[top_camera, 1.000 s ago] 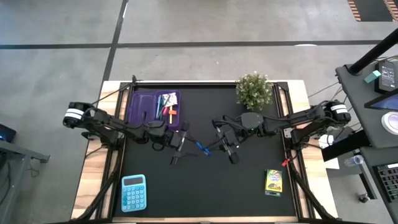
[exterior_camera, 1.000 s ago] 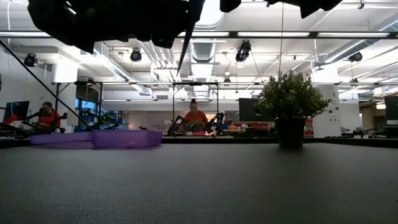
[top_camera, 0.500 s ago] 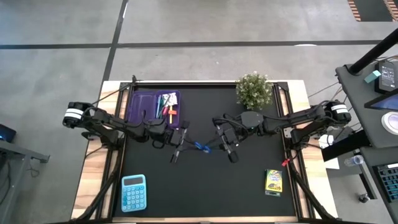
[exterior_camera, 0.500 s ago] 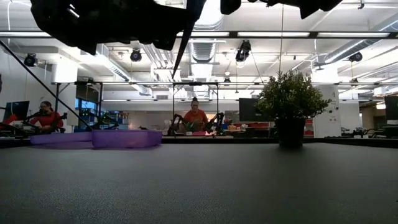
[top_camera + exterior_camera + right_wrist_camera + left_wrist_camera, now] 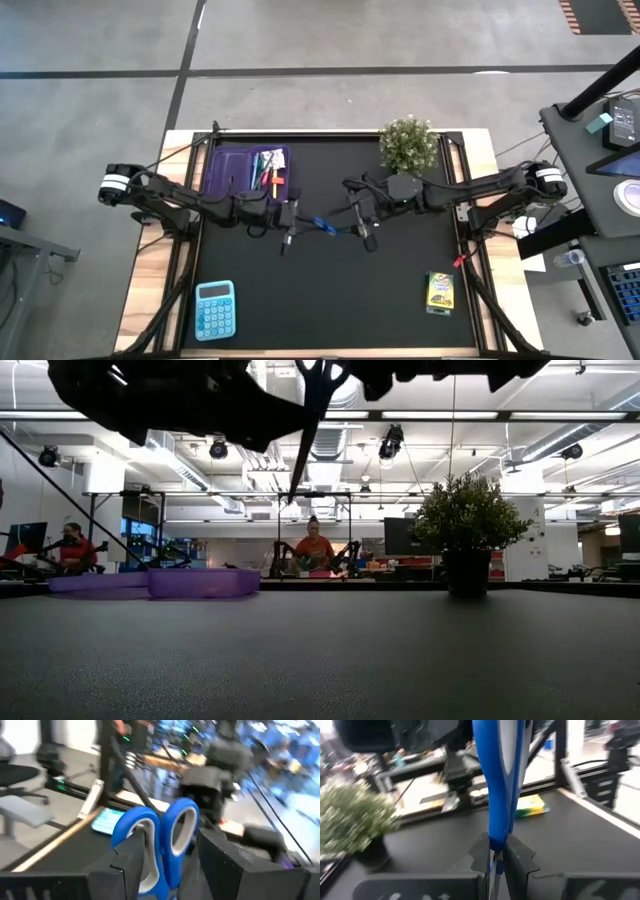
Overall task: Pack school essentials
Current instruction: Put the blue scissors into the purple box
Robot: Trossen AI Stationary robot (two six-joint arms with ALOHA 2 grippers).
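The blue-handled scissors (image 5: 323, 226) hang in the air over the middle of the table, between my two grippers. My left gripper (image 5: 296, 225) is shut on them from the left. My right gripper (image 5: 354, 228) is open, with a finger on either side of the blue handle loops (image 5: 165, 832). The blades (image 5: 303, 455) point down, well above the table. The crayon box (image 5: 439, 291) lies flat near the right front corner. Pens lie in the purple case (image 5: 247, 170) at the far left. My left gripper pinches the scissors between its two fingers where the blue handles narrow toward the blades (image 5: 495, 851). It comes in about level from the table's left. The handles reach away from it toward the right gripper, and the scissors are lifted clear of the table.
A small potted plant (image 5: 408, 145) stands at the far right. A blue calculator (image 5: 215, 308) lies at the near left. The black mat between them is bare. People sit at desks in the room behind.
Both grippers and the scissors between them have shifted a little toward the table's far edge. In the low view the blades now reach lower and stand steeper than before.
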